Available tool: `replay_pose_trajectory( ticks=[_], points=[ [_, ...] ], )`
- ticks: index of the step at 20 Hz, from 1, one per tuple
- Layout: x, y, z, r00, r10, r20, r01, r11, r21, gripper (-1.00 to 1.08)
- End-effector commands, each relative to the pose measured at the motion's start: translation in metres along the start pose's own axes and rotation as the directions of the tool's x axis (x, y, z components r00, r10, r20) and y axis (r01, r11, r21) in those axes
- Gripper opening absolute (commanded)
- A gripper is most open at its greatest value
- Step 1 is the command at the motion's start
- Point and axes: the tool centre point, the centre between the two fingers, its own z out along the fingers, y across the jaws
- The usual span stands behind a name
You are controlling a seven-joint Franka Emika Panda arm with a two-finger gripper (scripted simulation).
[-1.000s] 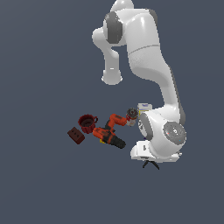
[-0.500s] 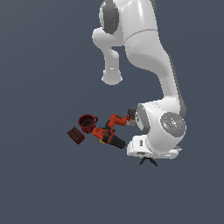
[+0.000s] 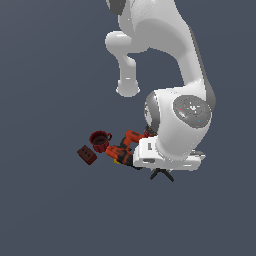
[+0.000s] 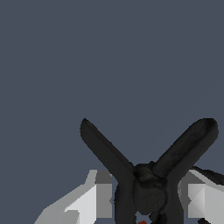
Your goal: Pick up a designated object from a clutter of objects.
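Black spring clamp [image 4: 146, 183] with splayed legs, pinched between the gripper [image 4: 146, 205] fingers [image 4: 94, 199], red mug [image 3: 100, 140] well apart

The surroundings are one flat slate grey-blue ground [image 3: 45, 210] that fills the exterior view from edge to edge, without seam, texture or horizon. No wall, corner, window or piece of furniture can be made out, and the ground's own edges lie outside the picture. The light is even and soft and casts hardly any shadow. The wrist view shows the same plain grey-blue ground across its whole upper part
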Motion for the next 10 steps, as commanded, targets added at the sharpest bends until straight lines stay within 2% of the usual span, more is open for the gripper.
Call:
replay_pose_trajectory(
  ticks=[1, 10],
  points=[
    [-0.001, 0.014, -0.028, 1.0, 0.0, 0.0, 0.0, 1.0, 0.0, -1.0],
    [-0.002, 0.064, -0.125, 1.0, 0.0, 0.0, 0.0, 1.0, 0.001, -1.0]
  ],
)
